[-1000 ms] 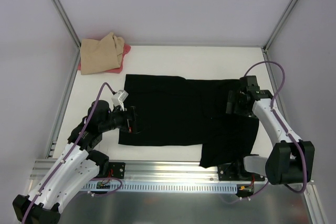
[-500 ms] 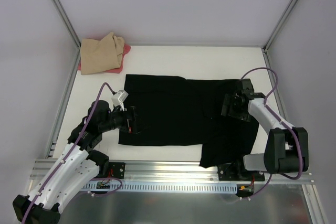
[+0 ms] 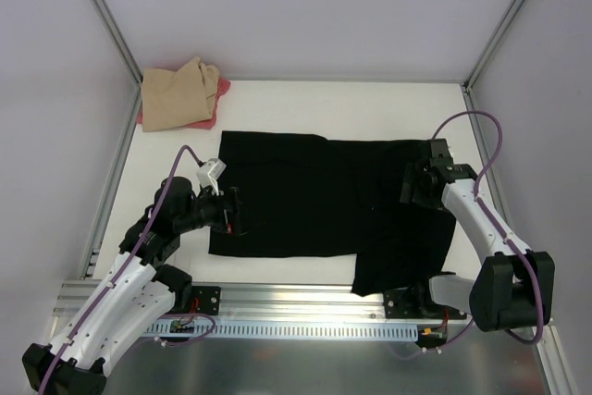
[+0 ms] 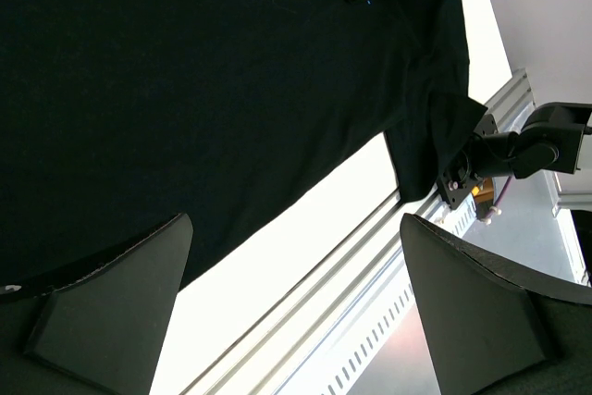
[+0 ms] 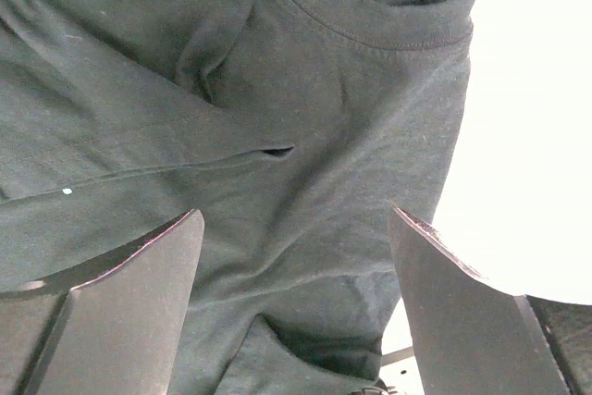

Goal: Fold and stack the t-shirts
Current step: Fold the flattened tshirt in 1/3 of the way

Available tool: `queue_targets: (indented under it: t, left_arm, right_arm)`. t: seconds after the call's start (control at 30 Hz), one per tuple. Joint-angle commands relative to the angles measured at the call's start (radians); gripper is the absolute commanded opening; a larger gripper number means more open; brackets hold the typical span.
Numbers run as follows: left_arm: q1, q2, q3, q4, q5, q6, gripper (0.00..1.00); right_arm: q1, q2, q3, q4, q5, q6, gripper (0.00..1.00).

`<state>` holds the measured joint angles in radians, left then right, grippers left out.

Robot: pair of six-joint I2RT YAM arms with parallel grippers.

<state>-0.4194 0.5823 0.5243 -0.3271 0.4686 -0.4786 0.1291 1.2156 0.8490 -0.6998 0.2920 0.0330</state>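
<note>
1. Top external view: black t-shirt lies spread on the table.
2. Left end effector spread at its left edge; right end effector spread over its right side.
3. Tan t-shirt atop pink-red t-shirt, far left.

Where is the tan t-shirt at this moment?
In the top view, the tan t-shirt lies at the table's far left corner, on the pink-red t-shirt, apart from the black t-shirt.
</note>
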Motion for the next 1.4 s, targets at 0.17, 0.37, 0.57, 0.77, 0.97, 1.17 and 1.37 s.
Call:
queue_targets:
  t: [0.17, 0.37, 0.57, 0.77, 0.97, 1.17, 1.37]
  left_arm:
    - [-0.005, -0.015, -0.012, 0.025, 0.021, 0.012, 0.99]
    - [-0.005, -0.013, -0.014, 0.026, 0.021, 0.012, 0.99]
    - [-0.007, -0.009, -0.014, 0.025, 0.021, 0.012, 0.99]
    - [-0.005, -0.006, -0.017, 0.034, 0.018, 0.012, 0.99]
    - [-0.005, -0.007, -0.018, 0.033, 0.021, 0.011, 0.99]
    - [-0.005, -0.004, -0.021, 0.036, 0.021, 0.011, 0.99]
    - [-0.005, -0.002, -0.021, 0.037, 0.022, 0.009, 0.99]
  right_arm:
    - [-0.006, 0.067, 0.033, 0.052, -0.011, 0.062, 0.86]
    - [-0.072, -0.007, -0.077, 0.256, -0.204, 0.22, 0.86]
    - [-0.126, -0.204, -0.186, 0.393, -0.206, 0.364, 0.86]
    - [-0.203, -0.228, -0.166, 0.301, -0.203, 0.361, 0.85]
    - [-0.22, -0.222, -0.212, 0.333, -0.234, 0.387, 0.79]
    - [-0.224, -0.168, -0.269, 0.42, -0.281, 0.449, 0.76]
    - [-0.223, -0.111, -0.303, 0.485, -0.338, 0.478, 0.74]
